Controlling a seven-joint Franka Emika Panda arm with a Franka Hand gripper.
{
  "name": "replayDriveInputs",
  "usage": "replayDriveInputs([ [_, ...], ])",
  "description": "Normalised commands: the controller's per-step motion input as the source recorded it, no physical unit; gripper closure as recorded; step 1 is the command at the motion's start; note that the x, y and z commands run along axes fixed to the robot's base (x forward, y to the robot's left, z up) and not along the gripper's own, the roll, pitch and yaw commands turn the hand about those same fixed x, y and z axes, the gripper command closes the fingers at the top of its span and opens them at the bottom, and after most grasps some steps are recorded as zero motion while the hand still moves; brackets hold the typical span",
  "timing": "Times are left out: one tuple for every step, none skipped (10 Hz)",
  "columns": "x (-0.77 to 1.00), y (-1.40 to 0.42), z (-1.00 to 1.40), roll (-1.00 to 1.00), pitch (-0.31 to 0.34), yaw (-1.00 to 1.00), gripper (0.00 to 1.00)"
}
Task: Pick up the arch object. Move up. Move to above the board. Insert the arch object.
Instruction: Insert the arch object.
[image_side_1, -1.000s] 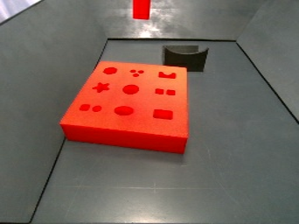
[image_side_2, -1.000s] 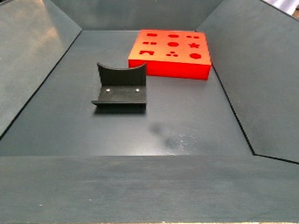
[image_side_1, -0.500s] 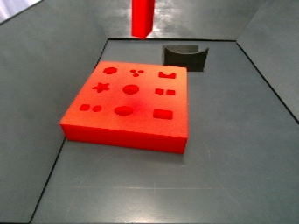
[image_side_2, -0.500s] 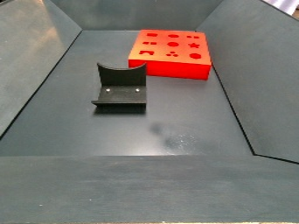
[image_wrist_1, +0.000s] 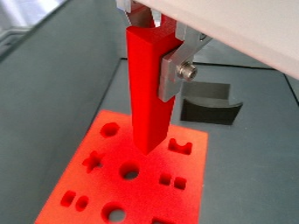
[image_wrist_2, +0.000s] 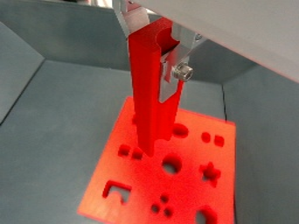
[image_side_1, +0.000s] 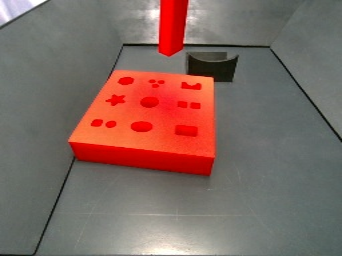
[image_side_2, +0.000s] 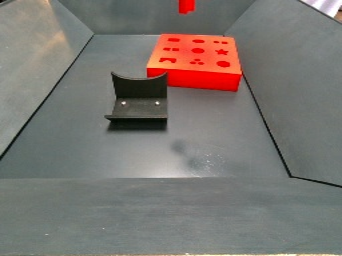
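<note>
Arch object (image_wrist_1: 147, 87) — slim smooth bar — in end effector (image_wrist_1: 159, 54) above board (image_wrist_1: 82, 188).

No text, label, brand, number or sign is legible in any view. My gripper (image_wrist_1: 156, 44), closed on the arch object (image_wrist_1: 149, 92) above the board (image_wrist_1: 87, 188), carries no readable marking; the board shows only shaped cutouts.

Dark fixture (image_side_2: 138, 98) on grey floor (image_side_2: 201, 150)

In both side views we lose the gripper beyond the top edge. The arch object (image_side_1: 171, 27) is cropped there too (only its lower tip (image_side_2: 187, 6) shows).
</note>
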Motion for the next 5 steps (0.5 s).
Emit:
replayDriveInputs([
  [0.20,0.47,-0.32,0.00,-0.024,-0.58,1.00],
  [0.28,0.31,-0.27,0.00,-0.041,-0.74,1.00],
  [0.34,0.19,-0.23,0.00,-0.037,-0.84,1.00],
  [0.34,0.18,-0.24,0.00,-0.027,-0.85,1.00],
  [0.32,0.19,-0.33,0.00,0.000,-0.85,1.00],
])
